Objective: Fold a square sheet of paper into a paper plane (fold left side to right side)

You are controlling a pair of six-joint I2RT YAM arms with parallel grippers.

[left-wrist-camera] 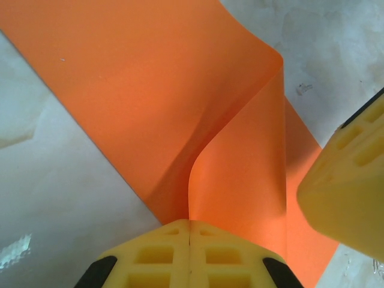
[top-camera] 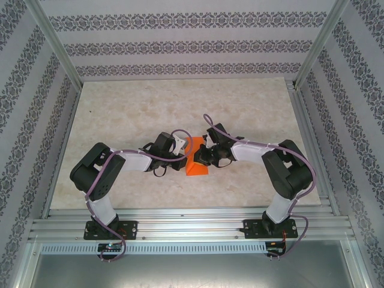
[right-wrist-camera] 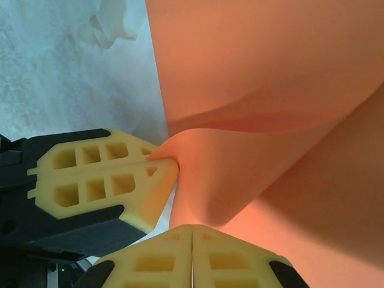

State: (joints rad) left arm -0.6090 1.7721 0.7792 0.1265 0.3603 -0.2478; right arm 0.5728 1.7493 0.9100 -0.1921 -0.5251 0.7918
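The square sheet of paper (top-camera: pixel 197 168) is bright orange and lies mid-table between the two arms, partly folded, with one flap curling upward (left-wrist-camera: pixel 150 90). My left gripper (left-wrist-camera: pixel 190 223) is shut on an edge of that raised flap, yellow fingertips pressed together. In the right wrist view the left gripper (right-wrist-camera: pixel 172 162) pinches a corner of the sheet (right-wrist-camera: pixel 270 60). My right gripper (right-wrist-camera: pixel 192 229) is shut too, its tips empty near the curled paper. One of its yellow fingers (left-wrist-camera: pixel 345 192) sits beside the flap. From above, the left gripper (top-camera: pixel 183 155) and the right gripper (top-camera: pixel 202 158) meet over the paper.
The pale marbled tabletop (top-camera: pixel 132 108) spreads out around the paper. Patterned walls and aluminium rails (top-camera: pixel 309 144) fence the table on the left, right and back. Both arm bases (top-camera: pixel 180 228) stand at the near edge.
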